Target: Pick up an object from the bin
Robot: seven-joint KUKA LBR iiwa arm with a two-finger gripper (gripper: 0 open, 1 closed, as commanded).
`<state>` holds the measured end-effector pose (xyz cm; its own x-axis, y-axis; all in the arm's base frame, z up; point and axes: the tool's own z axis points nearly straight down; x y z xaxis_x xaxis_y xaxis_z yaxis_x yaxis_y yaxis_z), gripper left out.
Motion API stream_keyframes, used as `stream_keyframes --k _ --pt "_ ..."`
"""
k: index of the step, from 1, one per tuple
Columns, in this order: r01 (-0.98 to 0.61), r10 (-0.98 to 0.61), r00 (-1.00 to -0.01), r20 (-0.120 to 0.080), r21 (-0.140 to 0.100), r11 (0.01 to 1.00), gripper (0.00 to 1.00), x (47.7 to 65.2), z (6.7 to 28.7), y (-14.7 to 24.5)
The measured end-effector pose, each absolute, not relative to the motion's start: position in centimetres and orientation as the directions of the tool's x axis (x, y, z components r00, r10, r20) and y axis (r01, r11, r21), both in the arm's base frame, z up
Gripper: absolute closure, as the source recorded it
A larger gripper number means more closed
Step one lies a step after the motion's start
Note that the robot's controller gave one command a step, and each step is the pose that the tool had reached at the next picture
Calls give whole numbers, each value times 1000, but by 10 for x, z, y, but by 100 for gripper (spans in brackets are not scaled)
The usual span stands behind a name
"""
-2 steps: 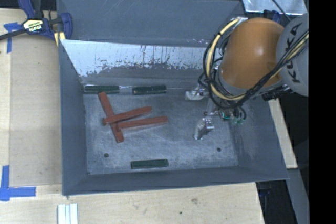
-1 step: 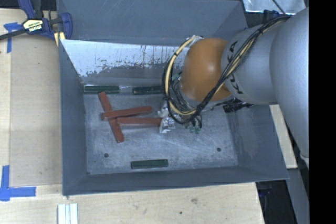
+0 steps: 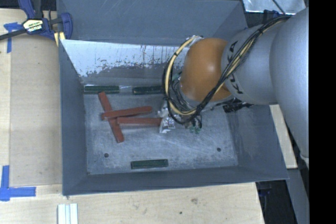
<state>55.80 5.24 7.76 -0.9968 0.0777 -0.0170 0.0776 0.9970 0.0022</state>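
Note:
My gripper [image 3: 167,124] is low in the middle of the bin, under the arm's orange cover. It sits right at the right end of a red-brown flat stick [image 3: 137,121] that lies left to right on the floor. A second red-brown stick [image 3: 127,112] lies just behind it, slightly tilted. A third [image 3: 111,118] runs diagonally beneath or across both at their left ends. Whether the near stick's end is gripped is hidden by the cover and cables.
Two dark green bars [image 3: 101,89] [image 3: 148,90] lie end to end along the back wall's foot. Another dark green bar [image 3: 149,164] lies by the front wall. The arm and its cables cover the bin's right middle.

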Motion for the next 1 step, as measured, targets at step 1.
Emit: stream_keyframes --k 1 --pt "78 78 -997 -3 0 997 100 560 200 55"
